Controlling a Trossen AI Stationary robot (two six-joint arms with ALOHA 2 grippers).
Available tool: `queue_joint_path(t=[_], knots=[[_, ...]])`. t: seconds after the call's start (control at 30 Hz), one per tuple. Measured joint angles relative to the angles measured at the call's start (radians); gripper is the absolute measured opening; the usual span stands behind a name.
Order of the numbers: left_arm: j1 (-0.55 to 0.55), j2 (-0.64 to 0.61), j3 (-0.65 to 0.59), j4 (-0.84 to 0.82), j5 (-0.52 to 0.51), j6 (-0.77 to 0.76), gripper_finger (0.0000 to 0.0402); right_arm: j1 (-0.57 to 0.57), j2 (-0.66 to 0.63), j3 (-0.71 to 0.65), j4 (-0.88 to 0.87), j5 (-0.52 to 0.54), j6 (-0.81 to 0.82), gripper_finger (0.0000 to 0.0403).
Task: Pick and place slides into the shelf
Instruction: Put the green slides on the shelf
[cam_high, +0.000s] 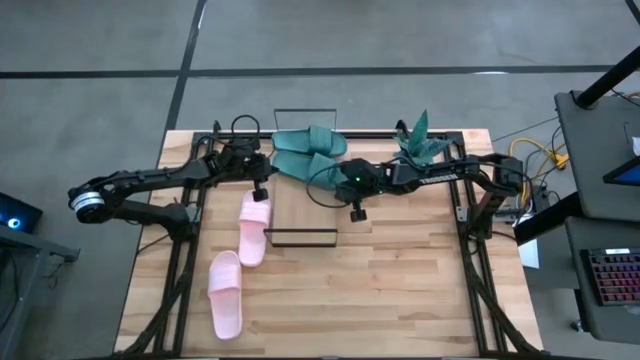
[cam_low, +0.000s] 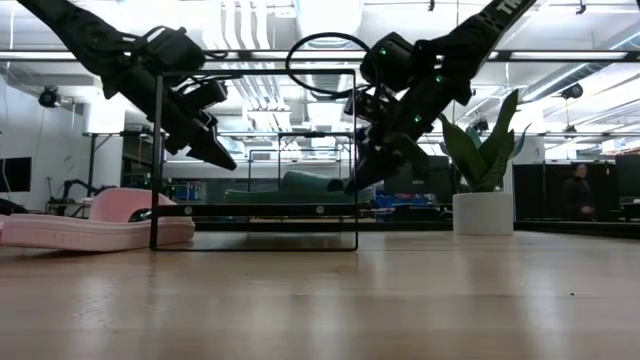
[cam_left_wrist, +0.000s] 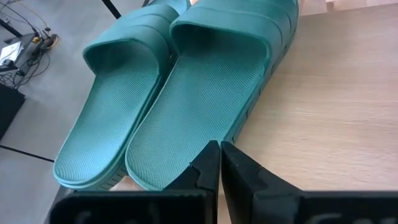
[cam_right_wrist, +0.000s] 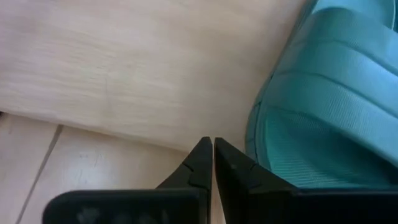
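Two teal slides (cam_high: 305, 152) lie side by side, soles down, on the far end of the shelf (cam_high: 305, 208). In the left wrist view their heels (cam_left_wrist: 155, 162) point toward my left gripper (cam_left_wrist: 219, 155), which is shut and hangs just above them. My right gripper (cam_right_wrist: 207, 152) is shut too and hovers over the shelf board (cam_right_wrist: 124, 62) beside a teal strap (cam_right_wrist: 336, 93). The low view shows both grippers, left (cam_low: 226, 160) and right (cam_low: 352, 184), raised clear of the shelf. One pink slide (cam_high: 253, 228) lies by the shelf's left edge. The other (cam_high: 225, 292) lies nearer on the table.
Thin black wire frames stand at the shelf's far end (cam_high: 305, 110) and near end (cam_high: 300, 237). A teal potted plant (cam_high: 420, 145) stands at the table's far right, close to my right arm. The near right part of the wooden table (cam_high: 400, 290) is bare.
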Motion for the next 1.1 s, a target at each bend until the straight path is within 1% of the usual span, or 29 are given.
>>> queue_joint_path(t=[0.2, 0.43, 0.57, 1.1], knots=[[0.000, 0.000, 0.000, 0.002, 0.000, 0.000, 0.0000, -0.002, 0.000, -0.049, 0.072, 0.104, 0.018, 0.0009], [0.000, 0.000, 0.000, 0.001, 0.000, -0.001, 0.0000, -0.012, 0.000, -0.052, 0.082, 0.110, 0.022, 0.0009], [-0.001, 0.000, 0.000, 0.001, 0.000, -0.001, 0.0000, -0.027, 0.000, -0.052, 0.079, 0.140, 0.032, 0.0009], [-0.001, -0.008, 0.000, 0.000, 0.000, -0.001, 0.0000, -0.070, 0.000, -0.052, 0.101, 0.149, 0.035, 0.0009]])
